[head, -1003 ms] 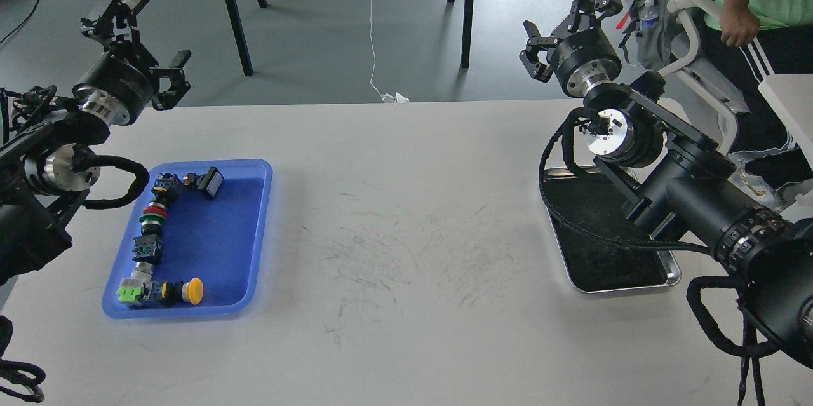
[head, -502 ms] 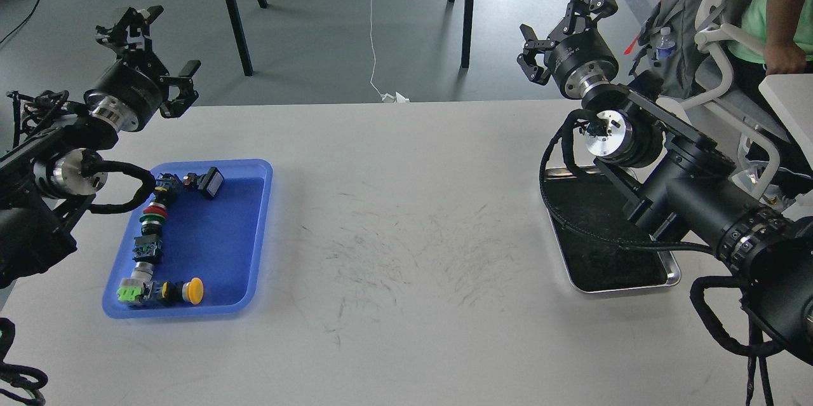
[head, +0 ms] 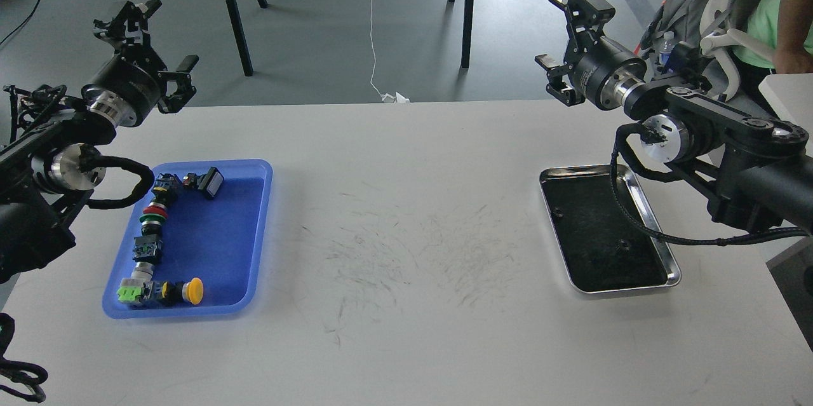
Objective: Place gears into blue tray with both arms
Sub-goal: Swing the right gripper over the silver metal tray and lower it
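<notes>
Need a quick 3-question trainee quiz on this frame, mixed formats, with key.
1. True or false: the left gripper holds a switch.
2. What lies in the blue tray? A) switches B) gears C) nothing
3. Fill in: the silver tray sits on the robot's ____ side of the table.

Key:
1. False. It is open and empty, raised over the table's far edge.
2. A.
3. Right.
</notes>
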You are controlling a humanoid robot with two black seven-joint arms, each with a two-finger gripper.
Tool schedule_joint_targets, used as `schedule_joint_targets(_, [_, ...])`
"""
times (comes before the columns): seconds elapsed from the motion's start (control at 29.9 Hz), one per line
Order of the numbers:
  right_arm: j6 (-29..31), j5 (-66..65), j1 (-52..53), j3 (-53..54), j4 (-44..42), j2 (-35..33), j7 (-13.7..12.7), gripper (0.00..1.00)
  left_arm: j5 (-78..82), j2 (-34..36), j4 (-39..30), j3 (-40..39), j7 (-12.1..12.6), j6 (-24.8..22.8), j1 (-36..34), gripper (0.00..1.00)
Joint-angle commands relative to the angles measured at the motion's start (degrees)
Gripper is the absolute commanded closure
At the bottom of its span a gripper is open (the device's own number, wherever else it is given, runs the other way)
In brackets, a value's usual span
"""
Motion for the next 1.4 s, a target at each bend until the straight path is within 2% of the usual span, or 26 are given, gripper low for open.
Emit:
schedule_joint_targets(0.0, [2.1, 0.0, 7.1, -13.7, 6.2, -4.5, 0.0, 0.01, 0.0, 0.1, 0.0, 0.0, 0.0, 0.0, -0.2, 0.01])
schedule_joint_targets(0.1, [3.0, -0.4, 12.7, -20.9, 11.4, -8.0, -0.2, 0.01, 0.0, 0.1, 0.2, 0.0, -0.1, 0.0, -0.6, 0.01])
schedule_joint_targets(0.3, [4.2, -7.2, 20.1, -32.2, 16.1, -8.6, 0.1, 0.01, 0.0, -0.6, 0.1, 0.0, -0.1, 0.0, -0.7, 0.01])
schedule_joint_targets(0.43, [6.0, -10.1, 20.3, -33.1, 16.1, -8.8, -0.1, 0.01, -0.1, -0.7, 0.1, 0.0, -0.2, -0.2, -0.7, 0.01])
schedule_joint_targets(0.6, [5.0, -13.3, 20.1, -34.0, 14.9, -8.8, -0.1, 0.01, -0.2, -0.7, 0.2, 0.0, -0.3, -0.3, -0.6, 0.01])
schedule_joint_targets(0.9, [4.7, -40.4, 19.4, -36.1, 15.3, -9.9, -0.3, 0.03, -0.2, -0.9, 0.3, 0.0, -0.3, -0.3, -0.6, 0.01])
schedule_joint_targets(1.17, [7.6, -63.4, 19.3, -36.0, 14.9, -9.1, 0.5, 0.04, -0.2, -0.8, 0.9, 0.0, -0.2, -0.3, -0.7, 0.01])
schedule_joint_targets(1.37, [8.8, -79.4, 18.1, -36.0, 14.1, -7.9, 3.7, 0.04, -0.1, -0.8, 0.9, 0.0, -0.2, -0.3, -0.4, 0.01])
